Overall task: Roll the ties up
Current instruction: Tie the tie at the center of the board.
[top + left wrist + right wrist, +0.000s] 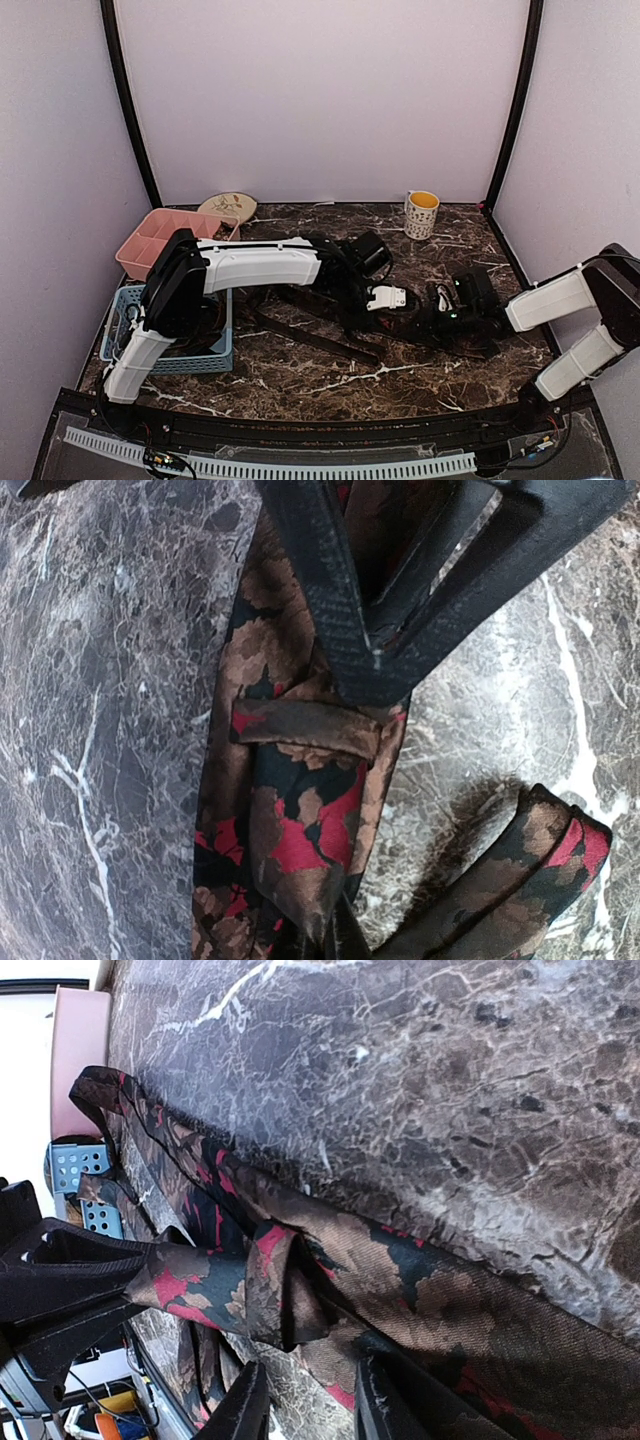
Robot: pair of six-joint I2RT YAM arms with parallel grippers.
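Note:
A tie [300,830] of brown, red and black patterned fabric lies across the marble table [100,730]; from above it shows as a dark strip [320,340]. My left gripper [335,938] is shut, pinching a folded end of the tie at the bottom of the left wrist view. The right gripper's black fingers [380,630] cross the tie just beyond. In the right wrist view the tie [430,1290] makes a small fold right in front of my right gripper [310,1410], whose fingers stand apart with marble between them, the right finger against the fabric. From above both grippers [400,300] [432,303] meet mid-table.
A blue basket [215,355] and a pink divided tray [150,240] stand at the left. A small plate [228,208] lies behind the tray. A yellow-filled mug [421,213] stands at the back right. Purple walls close the table on three sides.

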